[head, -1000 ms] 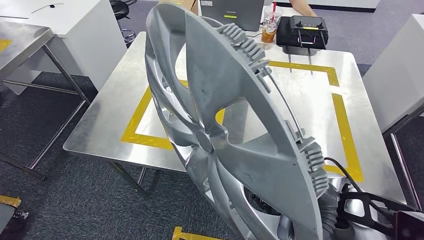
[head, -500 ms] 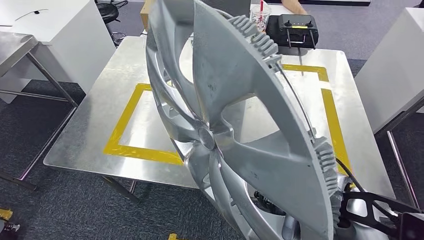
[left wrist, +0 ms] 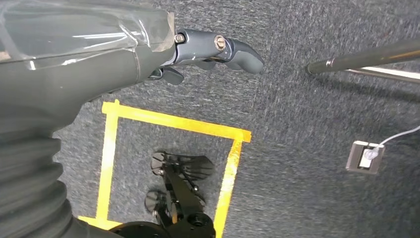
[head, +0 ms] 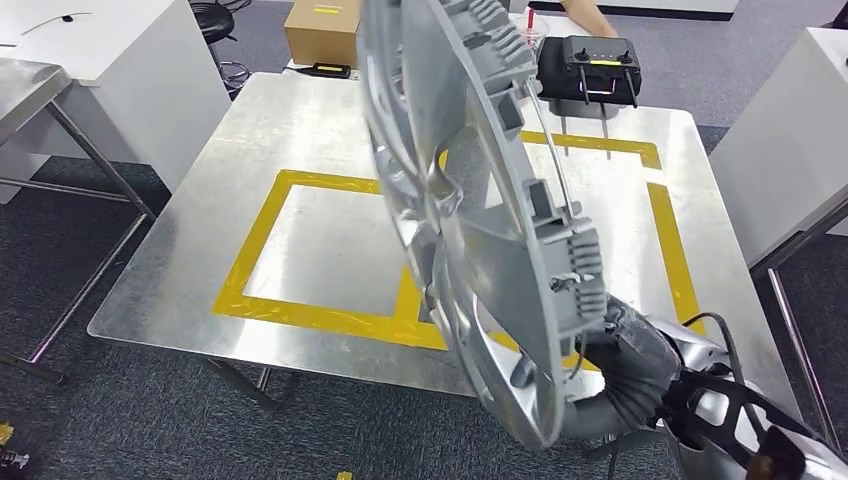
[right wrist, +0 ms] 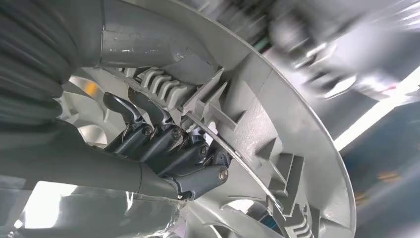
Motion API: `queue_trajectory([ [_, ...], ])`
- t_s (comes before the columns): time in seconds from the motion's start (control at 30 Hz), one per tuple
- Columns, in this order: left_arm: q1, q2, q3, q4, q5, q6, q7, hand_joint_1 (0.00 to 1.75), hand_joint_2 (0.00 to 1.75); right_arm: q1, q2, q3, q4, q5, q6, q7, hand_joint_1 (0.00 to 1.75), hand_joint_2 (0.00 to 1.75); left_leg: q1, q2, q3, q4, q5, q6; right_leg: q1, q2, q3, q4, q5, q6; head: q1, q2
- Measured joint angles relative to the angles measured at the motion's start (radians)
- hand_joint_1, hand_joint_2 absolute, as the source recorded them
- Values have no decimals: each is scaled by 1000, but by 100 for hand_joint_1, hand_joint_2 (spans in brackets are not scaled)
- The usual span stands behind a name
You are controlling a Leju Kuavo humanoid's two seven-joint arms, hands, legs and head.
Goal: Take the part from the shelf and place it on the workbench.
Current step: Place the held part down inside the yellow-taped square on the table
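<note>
From the head camera, the hubcap (head: 470, 200) — a big silver wheel cover — stands nearly on edge in the air above the metal workbench (head: 250, 150), tilted so its ribbed back faces right. Its lower rim sits against the right hand (head: 610, 340), which comes in from the lower right on a grey ribbed cuff. The hubcap hangs over the near right part of the yellow tape square (head: 300, 300) marked on the bench top and does not touch the bench. At the far edge of the bench sit a black remote controller (head: 587, 62) and, to the left of it, a cardboard box (head: 322, 30). A person's hand (head: 585, 15) shows at the top edge, behind the controller.

The left wrist camera looks down at grey carpet. The left hand (left wrist: 198, 49) holds nothing; its dark fingers (left wrist: 237, 52) are stretched out. A yellow tape outline (left wrist: 173, 124) lies on the floor, and a metal table leg (left wrist: 366, 57) shows at the upper right.

The right wrist camera is close on the hubcap's (right wrist: 277, 129) back. The right hand's (right wrist: 168, 144) dark fingers (right wrist: 133, 114) hook side by side over the rim by its ribbed clips — the thumb presses from the other side, so the rim is clamped.
</note>
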Motion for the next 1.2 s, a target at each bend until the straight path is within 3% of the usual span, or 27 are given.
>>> queue_trajectory([
  [0.07, 2, 0, 0, 0, 40, 4, 17, 0, 175, -14, -6, -23, 15, 151, -82, 62, 168, 175, -3, -1, -4, 12, -9, -10, 1, -4, 40, -76, 27, -10, -2, 0],
  [0.13, 4, 0, 0, 0, 67, 6, 28, 0, 175, -31, -16, -47, 50, 276, -144, 119, 168, 175, -1, 0, -6, 16, -12, -19, 3, -3, 42, -81, 32, -28, -4, 0],
  [0.2, 5, 0, 0, 0, 72, 7, 31, 0, 175, -46, -29, -66, 96, 334, -169, 146, 168, 175, 3, 0, -16, 36, -25, -29, -1, -3, 44, -83, 35, -39, -6, 0],
  [0.27, 6, 0, 0, 0, 70, 8, 31, 0, 175, -56, -41, -82, 144, 360, -180, 157, 168, 175, 9, 1, -58, 124, -75, -42, -4, -3, 45, -84, 35, -44, -10, 0],
  [0.33, 7, 0, 0, 0, 67, 8, 31, 0, 175, -65, -53, -93, 191, 374, -185, 160, 168, 175, 16, 2, -125, 259, -132, -52, -4, -3, 45, -83, 34, -45, -12, 0],
  [0.37, 7, 0, 0, 1, 66, 8, 31, 0, 175, -71, -59, -96, 211, 379, -183, 163, 168, 175, 19, 2, -148, 302, -141, -54, -4, -3, 45, -83, 34, -45, -12, 0],
  [0.4, 7, 0, 0, 2, 66, 8, 31, 0, 175, -78, -66, -98, 232, 385, -179, 167, 168, 175, 21, 2, -154, 308, -132, -54, -4, -2, 46, -83, 33, -45, -12, 0],
  [0.43, 7, 0, 0, 3, 66, 8, 31, 0, 175, -87, -72, -97, 254, 391, -171, 174, 168, 175, 22, 2, -138, 269, -104, -52, -4, 0, 48, -83, 32, -45, -12, 0],
  [0.53, 6, 1, 0, 4, 75, 2, 34, 0, 175, -131, -91, -84, 336, 410, -136, 196, 168, 175, 17, 1, -45, 68, -15, -36, -1, 5, 50, -84, 30, -40, -12, 0],
  [0.57, 6, 2, 0, 3, 82, -1, 37, 0, 175, -153, -98, -76, 372, 414, -122, 204, 168, 175, 13, 1, -30, 35, -7, -32, 0, 6, 49, -84, 30, -37, -12, 0],
  [0.7, 6, 4, 0, 2, 103, -14, 51, 0, 175, -247, -124, -25, 531, 436, -62, 232, 168, 175, 10, 0, -14, 5, 1, -12, -2, 3, 41, -82, 25, -17, -11, 0],
  [0.77, 6, 3, 0, 1, 105, -16, 52, 0, 175, -288, -139, 4, 611, 449, -43, 238, 168, 175, 13, -1, -5, -10, 10, -1, -2, 0, 3, -7, -9, -20, -9, 0],
  [0.83, 6, 3, 0, 4, 96, -13, 48, 0, 175, -332, -148, 38, 702, 468, -22, 242, 168, 175, 9, -1, -5, -11, 10, 4, -1, 0, -69, 131, -57, -26, -9, 0],
  [0.87, 5, 5, 0, 9, 88, -8, 43, 0, 175, -359, -150, 60, 758, 483, -10, 243, 168, 175, 8, -2, -4, -10, 9, 4, -2, 0, -99, 182, -69, -24, -9, 0],
  [0.9, 5, 8, -1, 18, 79, 0, 36, 0, 175, -388, -152, 86, 818, 500, -2, 244, 168, 175, 7, -2, -3, -10, 8, 5, -2, -1, -113, 201, -66, -19, -9, 0],
  [0.93, 5, 12, -1, 29, 70, 9, 28, 0, 175, -417, -153, 112, 880, 518, 2, 242, 168, 175, 7, -3, -1, -9, 7, 5, -2, -1, -105, 176, -48, -11, -9, 0],
  [1.0, 4, 21, -2, 55, 54, 25, 13, 0, 175, -477, -154, 160, 1001, 552, 5, 234, 168, 175, 7, -7, 0, -4, 4, 1, -3, -5, -43, 34, 12, 3, -8, 0],
  [1.03, 4, 27, -3, 67, 49, 31, 8, 0, 175, -505, -154, 181, 1055, 564, 5, 229, 168, 175, 5, -10, -2, 2, 0, -4, -2, -7, -11, -31, 37, 2, -8, 0],
  [1.1, 6, 37, -3, 85, 44, 37, 1, 0, 175, -545, -154, 214, 1140, 578, 5, 225, 168, 175, 2, -15, -6, 11, -6, -12, 2, -7, 18, -89, 57, -12, -7, 0],
  [1.2, 7, 49, -3, 104, 40, 39, -4, 0, 175, -578, -152, 249, 1222, 585, 13, 223, 168, 175, 5, -13, -12, 20, -15, -23, 0, -5, 20, -89, 62, -29, -7, 0],
])
